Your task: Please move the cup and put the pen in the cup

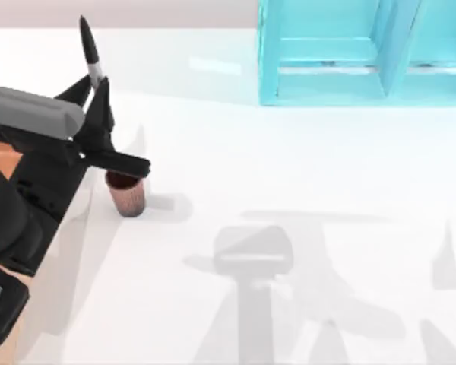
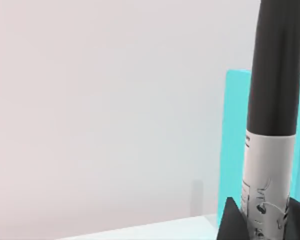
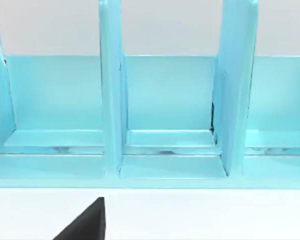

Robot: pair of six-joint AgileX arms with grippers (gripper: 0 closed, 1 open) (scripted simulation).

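While the pen [image 1: 90, 53] is gripped by its grey-white barrel between the clenched jaws of the left gripper [image 1: 99, 90], its black end points up and away toward the far side of the counter [image 1: 289, 167]. At the counter's left, the cup [image 1: 126, 192] stands upright just near of that gripper, partly overlapped by a black finger. A turquoise rack [image 1: 342, 53] stands at the far side. In the left wrist view the pen [image 2: 270, 125] is seen clamped between the fingertips [image 2: 230, 220]. For the right gripper, whether its jaws are released or clenched cannot be told.
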